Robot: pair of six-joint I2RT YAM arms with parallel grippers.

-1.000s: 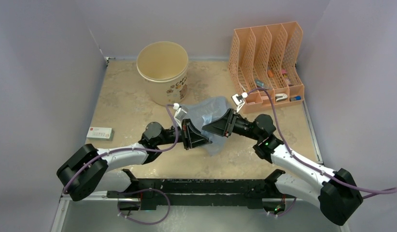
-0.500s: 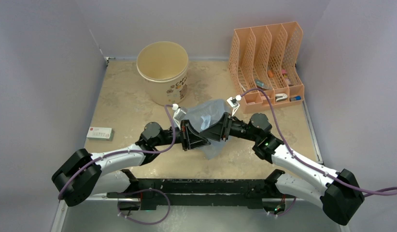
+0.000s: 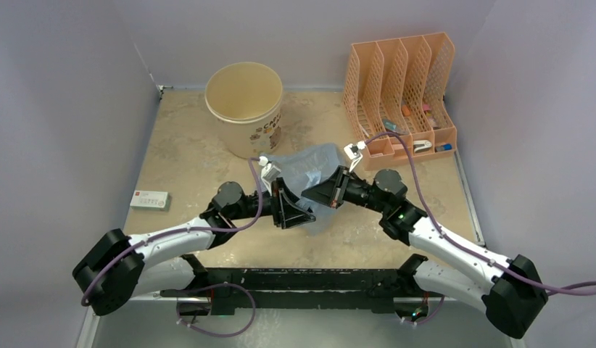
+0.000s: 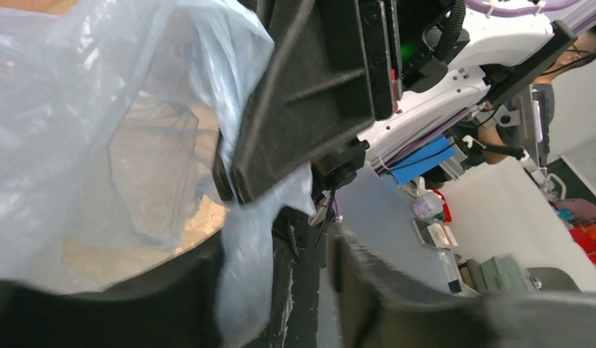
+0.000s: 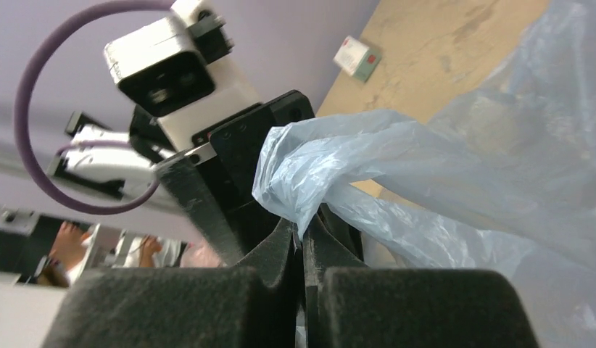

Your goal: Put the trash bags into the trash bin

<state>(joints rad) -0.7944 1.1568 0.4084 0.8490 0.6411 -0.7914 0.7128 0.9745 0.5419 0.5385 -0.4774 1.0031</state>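
At the far left of the overhead frame, just a small white carton (image 3: 149, 199) lying flat, well apart from the work. Further right, toward the upper middle, the cream trash bin (image 3: 253, 136) standing upright, mouth open, nothing visible inside. Below and right of it, at frame centre, the left gripper (image 4: 273, 261) with fingers spread, a limp strip of film hanging between them, seemingly unpinched. Draped between the two grippers, near the bin but not in it, the pale-blue trash bag (image 3: 313, 163). Probably feather-light, soft, crinkly and slippery; best taken by a gathered bunch of film, never a single layer. Next right, the right gripper (image 5: 301, 233) pressed together on just such a bunch. At upper right, the orange mesh organizer (image 3: 400, 87). Hidden behind both wrists: the bag's lower part and its opening.
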